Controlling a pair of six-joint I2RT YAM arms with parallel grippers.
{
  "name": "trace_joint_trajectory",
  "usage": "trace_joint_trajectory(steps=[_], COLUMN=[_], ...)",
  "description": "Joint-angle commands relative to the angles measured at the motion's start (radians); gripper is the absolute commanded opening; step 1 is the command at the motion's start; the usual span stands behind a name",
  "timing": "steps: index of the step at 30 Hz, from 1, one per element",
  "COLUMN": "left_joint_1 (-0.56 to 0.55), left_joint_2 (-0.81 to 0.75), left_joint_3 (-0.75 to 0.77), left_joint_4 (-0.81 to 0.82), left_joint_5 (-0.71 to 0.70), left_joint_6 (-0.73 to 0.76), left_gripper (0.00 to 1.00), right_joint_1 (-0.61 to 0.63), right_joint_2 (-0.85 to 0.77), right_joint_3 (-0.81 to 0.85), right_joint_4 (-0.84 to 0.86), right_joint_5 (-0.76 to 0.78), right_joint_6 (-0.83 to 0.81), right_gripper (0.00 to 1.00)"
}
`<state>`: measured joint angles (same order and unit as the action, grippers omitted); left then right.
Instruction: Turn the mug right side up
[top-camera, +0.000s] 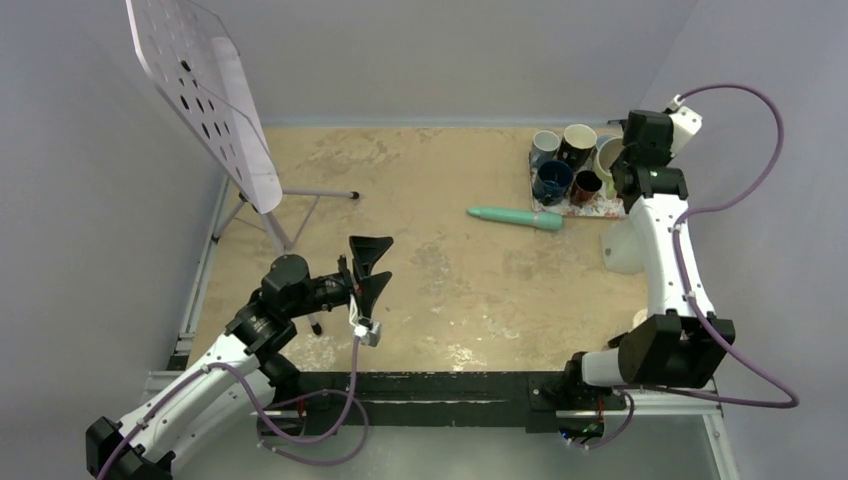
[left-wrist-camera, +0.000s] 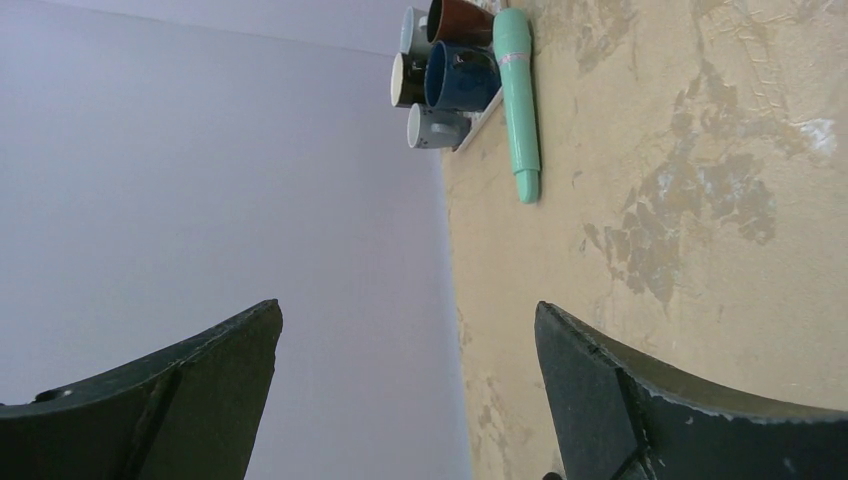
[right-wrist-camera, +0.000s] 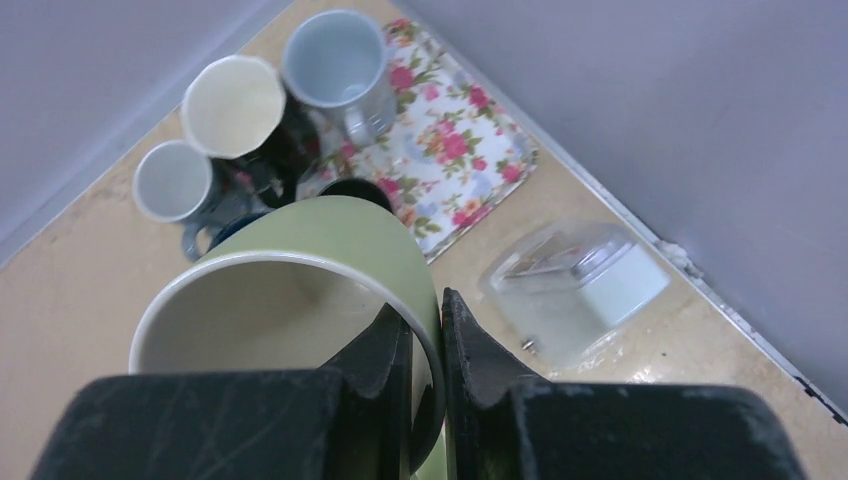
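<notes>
No text, brand, number or sign is legible in any view. The teal cylinder (left-wrist-camera: 520, 100), upper centre of the left wrist view, carries a pale band too small to read. The floral mat (right-wrist-camera: 455, 150), upper centre of the right wrist view, shows flowers only.

Scuffed tan table (top-camera: 450, 290): floral tray (top-camera: 605, 208) on it, teal tube (top-camera: 515, 216) lying just left of the tray, clear plastic box (right-wrist-camera: 580, 285) just in front of it, tripod stand (top-camera: 300, 195) well off left.

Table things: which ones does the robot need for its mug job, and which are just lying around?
For the job: green mug, right end effector gripping its rim.
Just lying about: other mugs, flowery tray, teal tube, clear plastic box, board with holes.
</notes>
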<state>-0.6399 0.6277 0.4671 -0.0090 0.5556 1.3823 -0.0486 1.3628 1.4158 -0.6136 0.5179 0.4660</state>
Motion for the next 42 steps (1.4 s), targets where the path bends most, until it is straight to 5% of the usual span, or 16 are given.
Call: trace_joint_trajectory(steps=[1, 19, 28, 42], left_joint_1=[0.003, 0.005, 0.006, 0.012], left_joint_2=[-0.023, 0.022, 0.066, 0.190], left_joint_3=[-0.034, -0.092, -0.095, -0.072], left_joint_4=[0.011, 0.039, 0.052, 0.094], left_joint_5=[0.001, 0.002, -0.008, -0.037], left_joint_6=[-0.072, -0.136, -0.148, -0.206], left_gripper=[1.00, 1.00, 1.00, 1.00], right_joint_1=[-0.094, -0.188, -0.326, -0.357], right_joint_2=[0.013, 0.308, 0.318, 0.674], right_joint_3=[0.015, 0.151, 0.078, 0.423], right_joint_4=[0.196, 0.336, 0.439, 0.203], right_joint_5=[0.023, 0.166, -0.015, -0.170], right_joint_6=[-0.005, -0.041, -0.036, -0.205], right_gripper=[0.00, 0.00, 0.00, 0.00])
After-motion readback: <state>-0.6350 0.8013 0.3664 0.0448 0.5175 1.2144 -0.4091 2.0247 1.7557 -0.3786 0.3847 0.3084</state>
